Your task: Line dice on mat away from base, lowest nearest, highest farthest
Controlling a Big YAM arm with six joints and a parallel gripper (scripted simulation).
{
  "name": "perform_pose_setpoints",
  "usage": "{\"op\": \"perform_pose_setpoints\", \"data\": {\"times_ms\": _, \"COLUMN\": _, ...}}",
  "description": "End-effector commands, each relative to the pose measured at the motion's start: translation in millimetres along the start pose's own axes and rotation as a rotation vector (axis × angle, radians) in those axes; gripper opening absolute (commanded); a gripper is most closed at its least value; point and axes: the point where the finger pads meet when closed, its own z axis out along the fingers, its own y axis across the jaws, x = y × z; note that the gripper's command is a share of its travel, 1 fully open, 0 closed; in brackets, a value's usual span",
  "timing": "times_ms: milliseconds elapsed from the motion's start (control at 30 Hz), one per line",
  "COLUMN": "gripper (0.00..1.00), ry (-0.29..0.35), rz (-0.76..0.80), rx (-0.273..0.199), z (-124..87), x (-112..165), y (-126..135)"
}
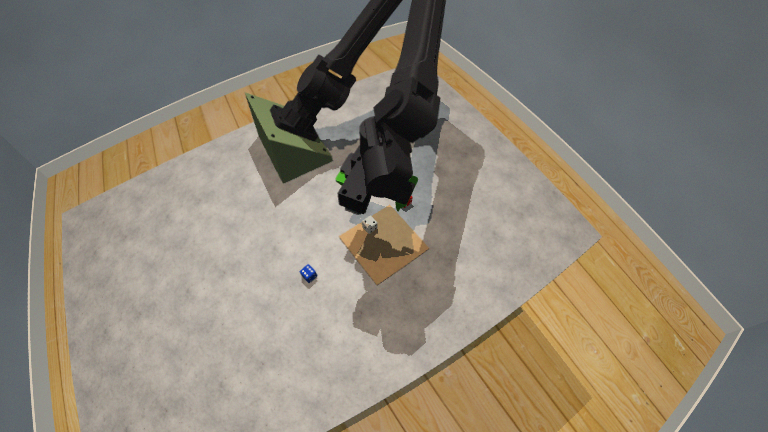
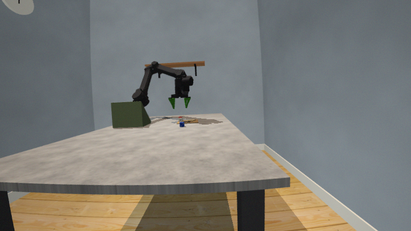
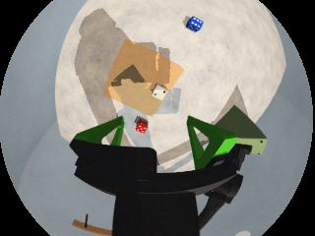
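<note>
The tan mat [image 1: 384, 243] lies flat on the grey table. A white die [image 1: 369, 224] stands on the mat near the middle of its edge toward the base; it also shows in the wrist view [image 3: 159, 92]. A red die [image 3: 141, 125] stands on the table just off the mat, on the base side, and is mostly hidden by the wrist in the top view [image 1: 408, 199]. A blue die [image 1: 308, 272] stands on the table left of the mat, apart from it. My gripper [image 2: 179, 102] is open and empty, well above the table, roughly over the red die; its green fingers show in the wrist view [image 3: 157, 134].
The green wedge block [image 1: 286, 144] holding the arm's base stands behind the mat. The arm's shadow falls across the mat and the table. The table's straight front edge [image 2: 145, 187] is far from the dice.
</note>
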Motion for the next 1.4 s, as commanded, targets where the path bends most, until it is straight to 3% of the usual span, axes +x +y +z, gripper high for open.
{"op": "perform_pose_setpoints", "data": {"times_ms": 0, "gripper": 1.00, "ry": -0.023, "rz": -0.193, "rx": -0.011, "z": -6, "x": 3, "y": 13}}
{"op": "perform_pose_setpoints", "data": {"times_ms": 500, "gripper": 1.00, "ry": -0.023, "rz": -0.579, "rx": -0.006, "z": -2, "x": 16, "y": 16}}
{"op": "perform_pose_setpoints", "data": {"times_ms": 633, "gripper": 1.00, "ry": -0.050, "rz": -0.698, "rx": -0.014, "z": -11, "x": 13, "y": 33}}
{"op": "perform_pose_setpoints", "data": {"times_ms": 867, "gripper": 1.00, "ry": -0.038, "rz": -0.877, "rx": -0.007, "z": -5, "x": 22, "y": 28}}
{"op": "perform_pose_setpoints", "data": {"times_ms": 967, "gripper": 1.00, "ry": -0.038, "rz": -0.878, "rx": -0.007, "z": -5, "x": 22, "y": 28}}
{"op": "perform_pose_setpoints", "data": {"times_ms": 1000, "gripper": 1.00, "ry": -0.035, "rz": -0.962, "rx": -0.006, "z": -3, "x": 25, "y": 23}}
{"op": "perform_pose_setpoints", "data": {"times_ms": 1367, "gripper": 1.00, "ry": -0.049, "rz": -1.254, "rx": -0.003, "z": -7, "x": 32, "y": 39}}
